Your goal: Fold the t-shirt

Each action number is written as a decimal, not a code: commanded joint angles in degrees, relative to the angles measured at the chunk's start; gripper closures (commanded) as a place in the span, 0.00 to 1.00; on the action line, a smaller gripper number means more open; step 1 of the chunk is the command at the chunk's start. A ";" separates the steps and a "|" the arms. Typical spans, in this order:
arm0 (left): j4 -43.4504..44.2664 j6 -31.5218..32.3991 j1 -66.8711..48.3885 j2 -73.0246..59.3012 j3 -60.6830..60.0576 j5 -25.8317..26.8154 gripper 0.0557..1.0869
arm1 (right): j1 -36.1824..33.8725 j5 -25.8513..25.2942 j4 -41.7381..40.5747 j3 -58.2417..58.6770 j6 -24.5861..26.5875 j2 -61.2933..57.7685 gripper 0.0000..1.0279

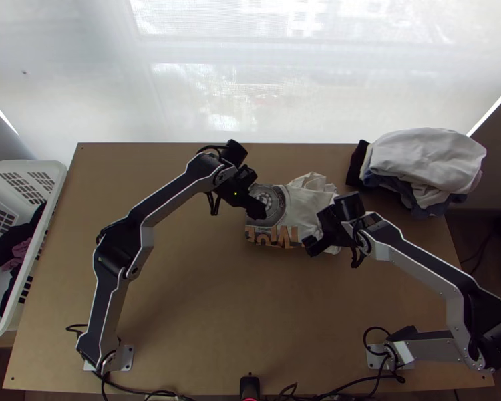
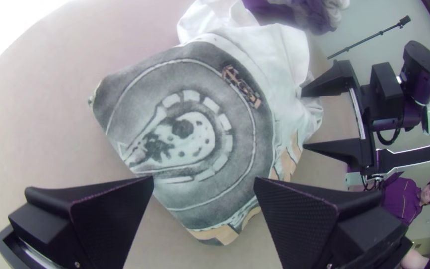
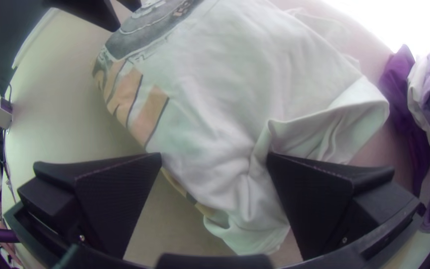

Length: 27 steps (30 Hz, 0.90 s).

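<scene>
White T-shirt [image 1: 304, 207] lies folded, uneven and creased, mid-counter [image 1: 184, 281]; smooth knit, grey circular print, orange block lettering along one edge. Left gripper [image 1: 256, 194] and right gripper [image 1: 314, 230]: flat, wedge-shaped black fingers spread wide over the fabric, pinching nothing; contact cannot be determined.

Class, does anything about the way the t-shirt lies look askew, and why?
Yes: the t-shirt lies unevenly. Its white end by the right gripper is crumpled, with a loose fold sticking out, while the printed part is fairly flat, leaving a ragged outline.
</scene>
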State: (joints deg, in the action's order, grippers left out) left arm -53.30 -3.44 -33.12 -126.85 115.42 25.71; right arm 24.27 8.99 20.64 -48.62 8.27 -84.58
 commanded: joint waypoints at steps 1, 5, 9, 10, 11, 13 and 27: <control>-0.49 0.01 -1.68 -6.31 3.68 -1.63 0.05 | -0.72 -0.12 -2.63 1.25 -2.03 0.90 0.04; -0.58 -0.07 -0.71 -7.71 3.59 -1.81 0.05 | -0.54 -0.56 -1.92 -3.94 -1.59 4.77 0.04; -0.14 -0.07 -0.63 -8.24 3.85 -1.81 0.05 | 5.00 -15.15 0.89 -7.81 9.83 8.29 0.04; -0.14 -0.07 -0.71 -8.33 4.03 -1.81 0.05 | 7.54 -20.24 0.80 -7.63 14.58 8.81 0.04; -0.14 -0.07 -0.71 -8.33 4.03 -1.81 0.05 | 9.30 -22.09 0.80 -7.01 16.95 9.60 0.04; -0.14 0.01 -0.71 -8.33 4.03 -1.81 0.05 | 11.15 -22.09 0.80 -5.26 18.27 11.27 0.04; -0.67 0.10 -0.63 -8.24 3.85 -1.90 0.05 | 23.98 -22.62 -14.67 7.14 27.23 4.51 0.04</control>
State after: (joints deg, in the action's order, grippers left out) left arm -53.67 -3.27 -33.47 -134.96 119.26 23.94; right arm 43.70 -12.62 12.21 -44.45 31.40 -75.88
